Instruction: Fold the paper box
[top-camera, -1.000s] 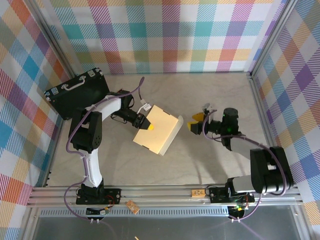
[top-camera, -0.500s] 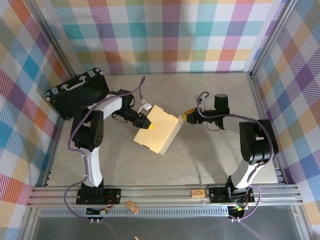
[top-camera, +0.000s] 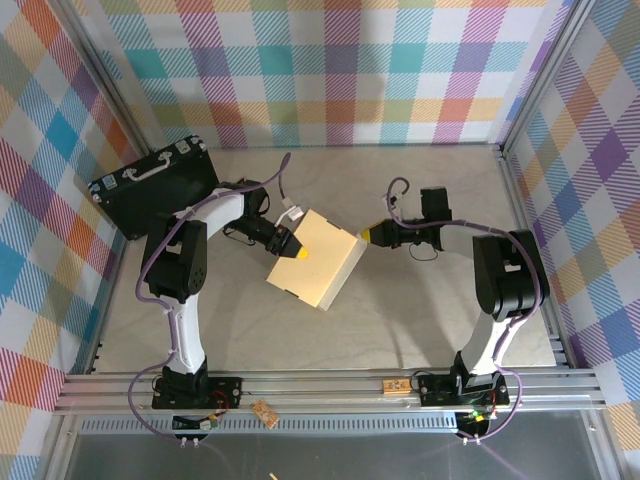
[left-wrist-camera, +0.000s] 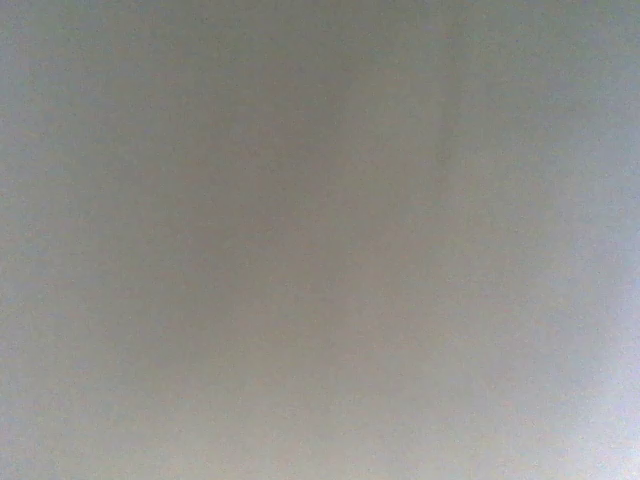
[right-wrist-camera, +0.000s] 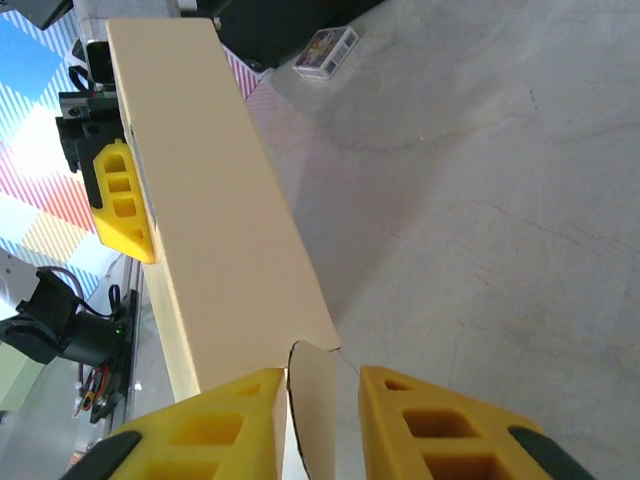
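The left wrist view is a grey blur with nothing tellable in it. In the right wrist view the box (right-wrist-camera: 220, 230) hides one finger of the left tool (right-wrist-camera: 140, 215). The bottom edge cuts off the right tool (right-wrist-camera: 322, 390) and the flap (right-wrist-camera: 318, 400) between its fingers.

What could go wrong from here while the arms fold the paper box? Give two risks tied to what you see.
1. The right gripper straddles only a thin flap at the corner of the paper box; closing off-centre could crease or miss it.
2. The left gripper holds the box by one wall; a push from the right might twist or slip it.
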